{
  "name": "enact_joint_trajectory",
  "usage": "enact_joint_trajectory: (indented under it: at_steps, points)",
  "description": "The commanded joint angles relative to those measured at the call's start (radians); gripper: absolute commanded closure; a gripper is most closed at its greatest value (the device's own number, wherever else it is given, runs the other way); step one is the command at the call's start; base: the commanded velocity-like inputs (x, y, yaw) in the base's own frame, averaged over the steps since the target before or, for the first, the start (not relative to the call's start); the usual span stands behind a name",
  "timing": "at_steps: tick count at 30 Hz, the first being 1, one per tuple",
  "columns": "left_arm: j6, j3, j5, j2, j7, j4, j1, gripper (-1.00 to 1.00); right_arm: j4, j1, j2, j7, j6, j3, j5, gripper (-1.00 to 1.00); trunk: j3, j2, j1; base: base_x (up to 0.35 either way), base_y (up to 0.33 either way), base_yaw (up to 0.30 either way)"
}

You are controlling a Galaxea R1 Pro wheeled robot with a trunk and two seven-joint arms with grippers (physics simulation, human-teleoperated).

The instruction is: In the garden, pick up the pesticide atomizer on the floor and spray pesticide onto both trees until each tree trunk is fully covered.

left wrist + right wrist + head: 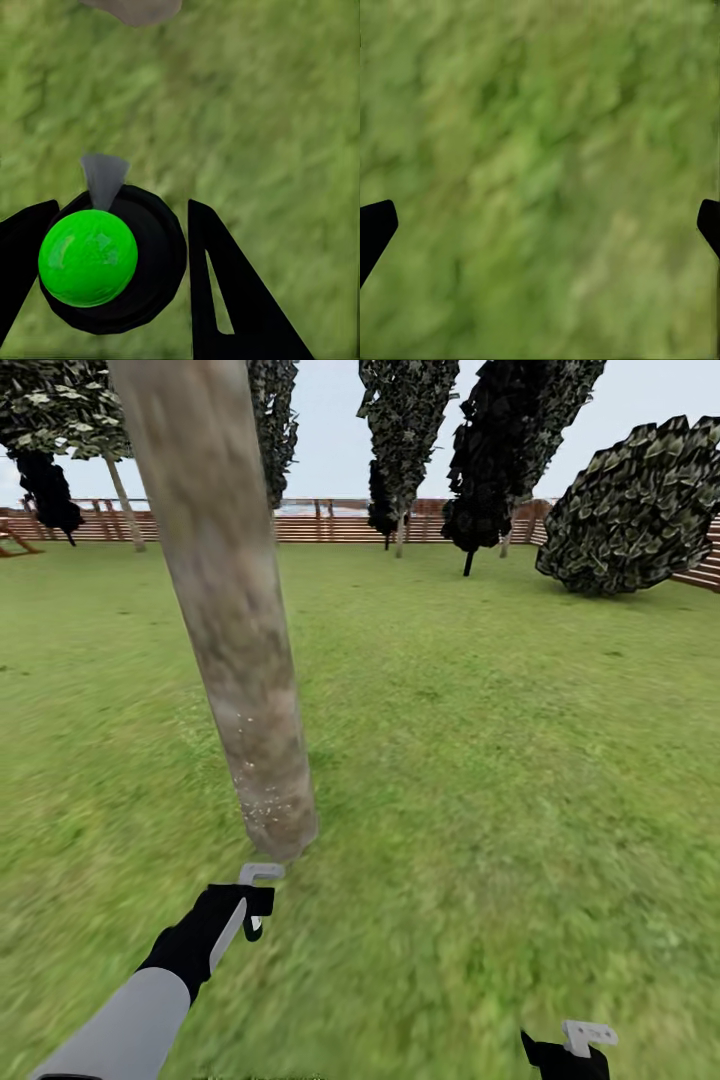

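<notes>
Left gripper (255,900) closed on pesticide atomizer (112,259), black round body between the dark fingers (225,300), green cap up, grey nozzle toward the near tree trunk (225,610); pale specks on trunk base. Probably light, rigid, smooth plastic: liable to twist, so best gripped across the body, nozzle left free. Grass floor (500,760) all round. Right gripper (575,1050), near right, spread wide, nothing held.

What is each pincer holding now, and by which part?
Left pincer holds the pesticide atomizer by its round black body. Right pincer holds nothing, open over grass.
</notes>
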Motion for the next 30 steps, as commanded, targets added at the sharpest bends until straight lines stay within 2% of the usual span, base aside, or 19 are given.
enact_joint_trajectory:
  at_steps: [1, 7, 18, 30]
  points:
    - [0.0, 0.0, 0.0, 0.0, 0.0, 0.0, 0.0, 1.0, 0.0, 0.0, 0.0, 0.0, 0.0, 0.0, 0.0, -1.0, 0.0, 0.0, 0.0, 0.0, -0.273, 0.278]
    - [0.0, 0.0, 0.002, 0.0, 0.0, 0.0, 0.0, 1.0, 0.0, 0.0, 0.0, 0.0, 0.0, 0.0, 0.0, -1.0, 0.0, 0.0, 0.0, 0.0, -0.273, 0.248]
    - [0.0, 0.0, 0.003, 0.002, 0.0, 0.0, 0.0, 1.0, 0.0, 0.0, -0.001, 0.0, 0.0, 0.0, 0.0, -1.0, 0.0, 0.0, 0.0, 0.0, -0.273, 0.035]
    - [0.0, 0.0, 0.002, 0.002, 0.0, 0.0, 0.0, 1.0, 0.0, 0.0, 0.0, 0.0, 0.0, 0.0, 0.0, -1.0, 0.0, 0.0, 0.0, 0.084, -0.273, 0.268]
